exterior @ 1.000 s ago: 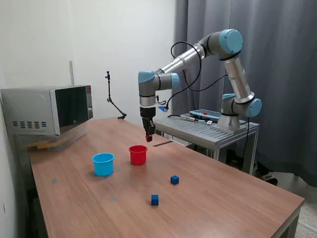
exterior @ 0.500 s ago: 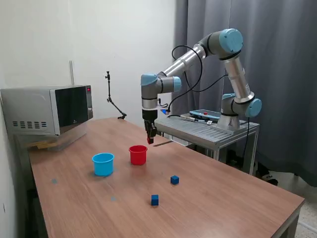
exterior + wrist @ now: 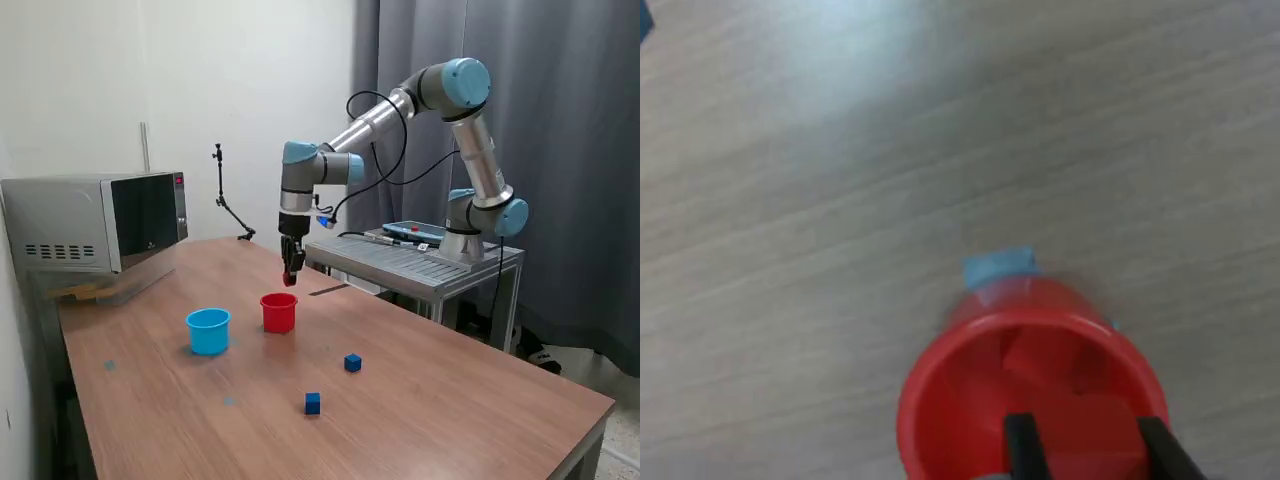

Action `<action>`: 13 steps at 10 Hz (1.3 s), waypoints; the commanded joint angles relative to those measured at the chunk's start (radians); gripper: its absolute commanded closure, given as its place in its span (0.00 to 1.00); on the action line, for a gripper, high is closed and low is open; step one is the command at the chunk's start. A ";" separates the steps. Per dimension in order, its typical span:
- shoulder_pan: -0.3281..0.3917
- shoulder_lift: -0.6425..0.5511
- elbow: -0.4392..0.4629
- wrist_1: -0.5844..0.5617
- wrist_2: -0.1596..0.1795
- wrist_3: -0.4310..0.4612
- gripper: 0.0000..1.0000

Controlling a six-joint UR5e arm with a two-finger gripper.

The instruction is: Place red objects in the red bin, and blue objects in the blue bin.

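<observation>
While gripper hovers above, red cup stands upright.

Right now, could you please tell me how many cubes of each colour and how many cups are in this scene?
red cubes: 2, one inside the red cup, one held between the fingers
blue cubes: 2, on the table
cups: 2, the red cup and the light-blue cup
Total: 6
</observation>
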 commanded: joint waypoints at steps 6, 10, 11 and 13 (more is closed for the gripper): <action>-0.005 0.041 -0.008 -0.015 0.034 0.000 1.00; -0.008 0.043 -0.008 -0.015 0.034 0.000 1.00; -0.010 0.043 -0.008 -0.015 0.034 0.000 1.00; -0.011 0.046 -0.008 -0.015 0.034 0.000 1.00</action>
